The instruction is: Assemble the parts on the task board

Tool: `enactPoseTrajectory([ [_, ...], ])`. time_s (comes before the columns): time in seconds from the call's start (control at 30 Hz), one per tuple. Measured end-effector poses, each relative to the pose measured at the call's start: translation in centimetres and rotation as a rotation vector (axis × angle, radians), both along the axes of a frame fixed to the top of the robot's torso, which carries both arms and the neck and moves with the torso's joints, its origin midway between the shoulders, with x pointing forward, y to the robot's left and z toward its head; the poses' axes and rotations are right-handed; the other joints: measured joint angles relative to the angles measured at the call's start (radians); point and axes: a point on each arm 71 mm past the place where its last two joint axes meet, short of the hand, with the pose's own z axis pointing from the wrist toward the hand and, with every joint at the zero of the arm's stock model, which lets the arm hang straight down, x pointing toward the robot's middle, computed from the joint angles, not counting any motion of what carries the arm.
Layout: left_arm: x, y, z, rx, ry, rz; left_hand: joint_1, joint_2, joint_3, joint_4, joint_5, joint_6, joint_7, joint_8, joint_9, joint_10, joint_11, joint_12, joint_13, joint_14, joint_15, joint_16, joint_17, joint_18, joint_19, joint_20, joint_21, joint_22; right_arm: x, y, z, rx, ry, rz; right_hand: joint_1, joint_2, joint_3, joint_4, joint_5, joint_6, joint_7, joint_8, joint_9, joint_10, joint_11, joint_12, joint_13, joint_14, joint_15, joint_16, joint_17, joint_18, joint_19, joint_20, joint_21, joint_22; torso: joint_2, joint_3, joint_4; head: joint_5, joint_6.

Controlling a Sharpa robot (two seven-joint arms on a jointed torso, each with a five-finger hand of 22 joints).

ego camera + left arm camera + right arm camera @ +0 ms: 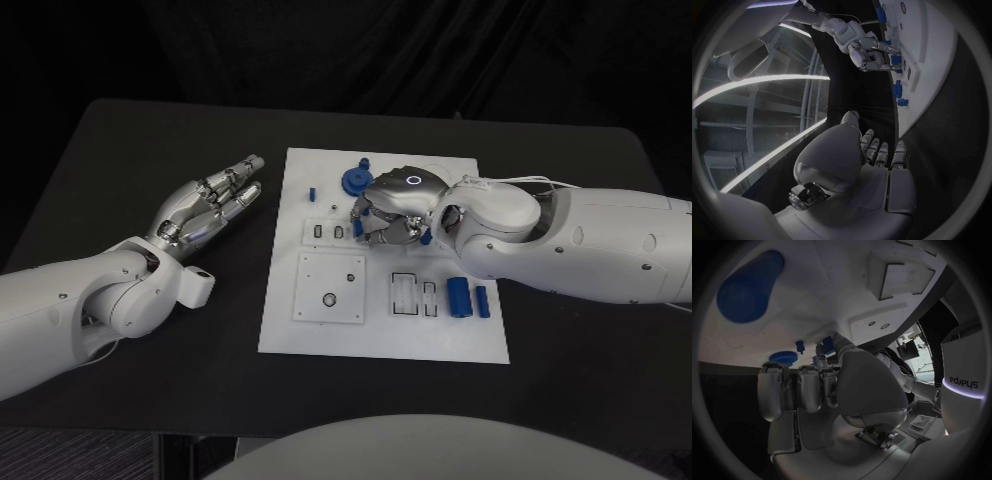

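Head view places your right hand (392, 212) over the upper middle of the task board (384, 340), fingers curled down; whether it holds a part cannot be told. Your left hand (211, 207) hovers open beside the board, holding nothing. Loose blue pieces (467, 298) lie at the board's right, so judge assembly as largely unfinished.

I see dim surroundings; the white board (382, 330) is lit brightly from above. My wrist views bend strongly at the edges, with glare stripes.
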Motion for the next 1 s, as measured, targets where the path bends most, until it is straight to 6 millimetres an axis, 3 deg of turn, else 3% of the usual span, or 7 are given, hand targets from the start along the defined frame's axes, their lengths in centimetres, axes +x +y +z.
enactPoseTrajectory([
  [0.23, 0.0, 0.0, 0.0, 0.001, 0.000, 0.001, 0.000, 0.000, 0.003, 0.003, 0.000, 0.000, 0.000, 0.000, 0.000, -0.004, 0.004, 0.000, 0.000, 0.000, 0.000, 0.000, 0.000, 0.000, 0.000, 0.000, 0.000, 0.000, 0.0, 0.0, 0.0, -0.005, 0.004, 0.000, -0.020, -0.008, -0.017, 0.008, -0.055, -0.054, 0.001, -0.023, -0.017, 0.000, 0.000, 0.000, 0.000, 0.000, 0.000, -0.004, 0.000, 0.000, 0.004, 0.004, -0.006, 0.000, 0.000, 0.0000, 0.0000, 0.000, 0.000],
  [0.5, 0.0, 0.1, 0.0, 0.001, 0.000, 0.002, 0.000, 0.000, 0.003, 0.003, 0.000, 0.000, 0.000, 0.000, 0.000, -0.004, 0.004, 0.000, 0.000, 0.000, 0.000, 0.000, 0.000, 0.000, 0.000, 0.000, 0.000, 0.000, 0.0, -0.1, 0.0, -0.005, 0.004, -0.001, -0.030, -0.016, -0.035, 0.027, -0.099, -0.153, 0.000, -0.025, -0.054, 0.000, 0.000, 0.000, 0.000, 0.000, 0.000, -0.004, 0.000, 0.011, 0.004, 0.004, -0.010, 0.000, 0.000, -0.0004, -0.0003, 0.001, 0.000],
  [0.6, 0.0, 0.1, 0.0, 0.002, 0.000, 0.003, 0.000, 0.000, 0.003, 0.003, 0.000, 0.000, 0.000, 0.000, 0.000, -0.004, 0.004, 0.000, 0.000, 0.000, 0.000, 0.000, 0.000, 0.000, 0.000, 0.000, 0.000, 0.000, -0.1, -0.3, 0.0, 0.000, 0.001, -0.002, -0.040, -0.035, -0.038, 0.045, -0.108, -0.170, -0.004, -0.025, -0.066, 0.000, 0.000, 0.000, 0.000, 0.000, 0.000, -0.004, 0.000, 0.010, 0.004, 0.004, -0.010, 0.000, 0.000, -0.0005, -0.0002, 0.000, 0.000],
  [0.77, 0.0, 0.2, 0.0, 0.002, 0.000, 0.004, 0.000, 0.000, 0.006, 0.006, 0.000, 0.000, 0.000, 0.000, 0.000, -0.004, 0.004, 0.000, 0.000, 0.000, 0.000, 0.000, 0.001, 0.000, 0.004, 0.004, 0.000, 0.000, -0.4, -0.4, 0.3, 0.024, -0.012, 0.004, -0.050, -0.105, -0.048, 0.121, -0.116, -0.208, -0.010, -0.025, -0.088, 0.000, 0.000, 0.000, 0.001, 0.000, 0.000, -0.004, 0.000, 0.009, 0.004, 0.004, -0.014, 0.000, 0.000, -0.0004, -0.0001, 0.006, 0.000],
  [0.83, 0.0, 0.2, 0.0, 0.001, 0.000, 0.004, 0.000, 0.000, 0.008, 0.009, 0.000, 0.000, 0.000, 0.000, 0.000, -0.004, 0.004, 0.000, 0.000, 0.000, 0.000, 0.000, 0.001, 0.000, 0.004, 0.004, 0.000, 0.000, -0.6, -0.5, 0.5, 0.041, -0.018, 0.007, -0.074, -0.134, -0.068, 0.134, -0.116, -0.239, -0.013, -0.025, -0.102, 0.000, 0.000, 0.000, 0.001, 0.000, 0.000, -0.008, 0.000, 0.009, 0.004, 0.004, -0.015, 0.000, 0.000, -0.0005, -0.0001, 0.009, 0.002],
  [1.0, -0.4, 0.1, 0.2, -0.002, -0.001, 0.005, 0.004, 0.005, 0.014, 0.014, -0.004, 0.000, 0.000, 0.000, 0.000, -0.004, 0.004, 0.000, 0.000, 0.000, 0.000, 0.000, 0.001, 0.000, 0.004, 0.011, 0.000, 0.000, -1.0, -1.2, 1.0, 0.099, -0.030, 0.003, -0.110, -0.142, -0.118, 0.136, -0.116, -0.268, -0.010, -0.025, -0.118, 0.000, 0.000, 0.000, 0.001, 0.000, 0.000, -0.008, 0.000, 0.009, 0.004, 0.004, -0.015, 0.000, 0.000, -0.0004, 0.0000, 0.016, 0.019],
])
